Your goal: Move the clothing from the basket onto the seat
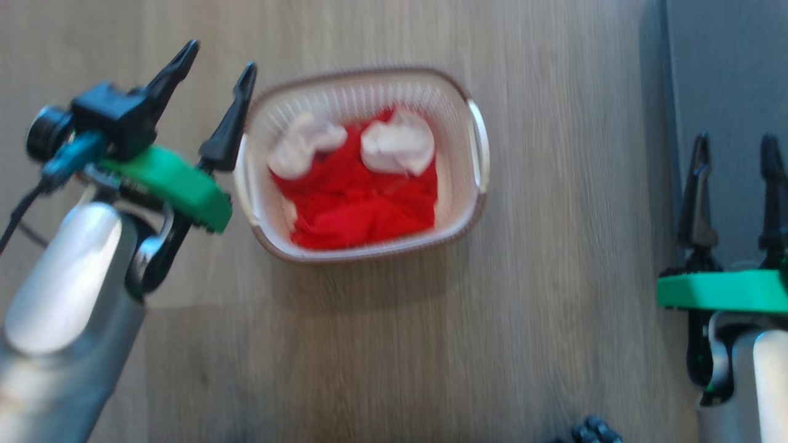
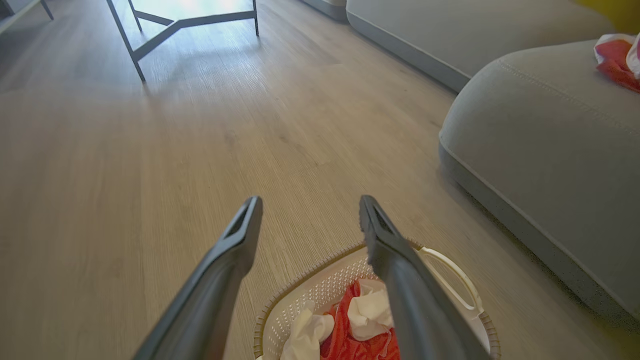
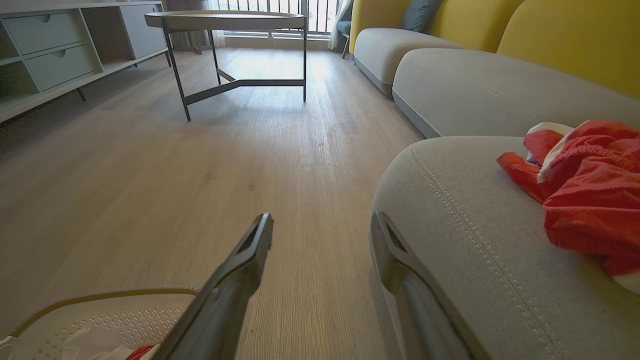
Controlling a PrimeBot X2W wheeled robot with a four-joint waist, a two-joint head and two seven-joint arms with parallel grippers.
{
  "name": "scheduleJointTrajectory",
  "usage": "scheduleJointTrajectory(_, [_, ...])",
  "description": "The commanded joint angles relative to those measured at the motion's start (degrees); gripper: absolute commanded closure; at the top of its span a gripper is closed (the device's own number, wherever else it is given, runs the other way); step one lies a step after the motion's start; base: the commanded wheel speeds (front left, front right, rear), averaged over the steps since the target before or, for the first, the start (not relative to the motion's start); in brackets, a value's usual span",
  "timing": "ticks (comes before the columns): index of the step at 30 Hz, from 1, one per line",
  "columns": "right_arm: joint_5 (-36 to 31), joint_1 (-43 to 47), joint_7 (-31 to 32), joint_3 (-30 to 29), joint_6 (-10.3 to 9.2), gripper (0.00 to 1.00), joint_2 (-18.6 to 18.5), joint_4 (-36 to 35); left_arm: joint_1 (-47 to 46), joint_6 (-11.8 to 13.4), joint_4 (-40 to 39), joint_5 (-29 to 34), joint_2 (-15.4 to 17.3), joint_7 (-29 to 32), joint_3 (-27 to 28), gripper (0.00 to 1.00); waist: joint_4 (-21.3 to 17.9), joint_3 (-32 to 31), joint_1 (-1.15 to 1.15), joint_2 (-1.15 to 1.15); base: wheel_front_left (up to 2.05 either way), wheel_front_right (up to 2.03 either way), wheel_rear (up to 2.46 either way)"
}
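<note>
While jaws gape, left gripper (image 1: 220,56) hovers beside basket (image 1: 369,71).

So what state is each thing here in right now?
Basket: upright on the floor, loaded.
Clothing: crumpled in the basket, not gripped.
Second red garment: bunched up on the seat.
Left gripper: open, empty, near the basket.
Right gripper: open, empty.

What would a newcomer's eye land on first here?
The bright red clothing with white patches, bunched in the cream basket on the wood floor. A second red garment lies on the grey seat, right of the right wrist view. Jaws stand open and empty: left gripper beside the basket, right gripper by the seat.
</note>
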Motion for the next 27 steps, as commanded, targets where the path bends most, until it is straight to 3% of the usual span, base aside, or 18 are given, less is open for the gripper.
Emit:
scheduleJointTrajectory(1, [0.33,-0.14,-0.27,1.21,0.40,0.00,-0.50,-1.96,-1.72,-0.33,-1.07,0.64,1.50,0.22,1.79,0.00,-4.17,7.12,-0.02,0.00,0.00,0.00,0.00])
scheduleJointTrajectory(9, [2.21,-3.22,-0.28,2.62,0.40,0.00,-0.50,-3.92,-12.41,-1.60,9.12,2.83,0.71,4.91,-5.72,0.00,-9.12,15.01,-0.02,0.00,0.00,0.00,0.00])
scheduleJointTrajectory(19, [4.32,-4.06,-0.28,5.95,0.40,0.00,-0.50,-5.25,-21.46,-1.82,22.76,5.39,0.72,10.93,-14.93,0.00,-13.96,19.18,-0.02,0.00,0.00,0.00,0.00])
scheduleJointTrajectory(27, [6.58,-2.67,-0.28,7.46,0.40,0.00,-0.50,-5.94,-26.78,-1.84,30.43,5.34,1.38,14.88,-16.93,0.00,-17.85,21.87,-0.02,0.00,0.00,0.00,0.00])
